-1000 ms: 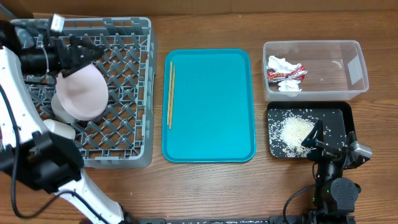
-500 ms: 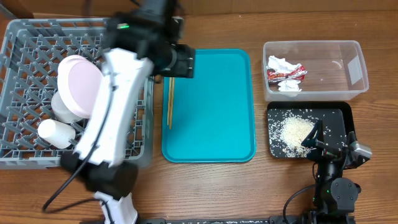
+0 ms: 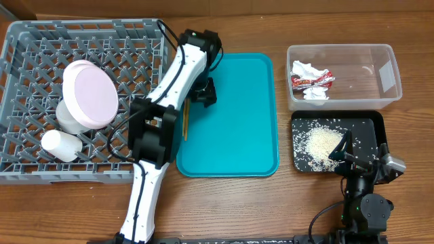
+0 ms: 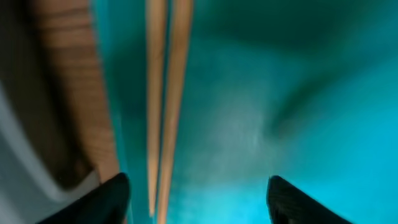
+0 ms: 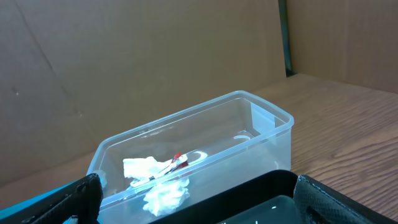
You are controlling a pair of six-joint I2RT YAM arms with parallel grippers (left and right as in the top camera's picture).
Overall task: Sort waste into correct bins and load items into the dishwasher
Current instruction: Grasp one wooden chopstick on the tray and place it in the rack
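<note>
Two wooden chopsticks (image 3: 184, 127) lie side by side along the left edge of the teal tray (image 3: 237, 135). My left gripper (image 3: 204, 92) hovers just over them, open and empty. In the left wrist view the chopsticks (image 4: 165, 93) run between the spread fingers (image 4: 199, 202), close to the left one. The grey dish rack (image 3: 135, 54) holds a pink plate (image 3: 91, 95) on edge and a small white cup (image 3: 60, 144). The clear tub (image 3: 366, 64) holds the red-and-silver wrapper (image 3: 313, 80) and white tissue (image 5: 163, 194). The black tray (image 3: 369, 129) holds rice scraps (image 3: 321, 144). My right gripper (image 5: 211, 208) is open and empty by the black tray.
Another round white piece (image 3: 66, 116) sits partly hidden under the plate in the rack. The left arm (image 3: 166, 95) stretches over the rack's right wall. Wooden table (image 3: 230, 203) shows in front. A brown board (image 5: 155, 62) stands behind the tub.
My left arm has left the plate in the rack and swung right to the teal tray's left edge, over the chopsticks. The right arm has not moved.
</note>
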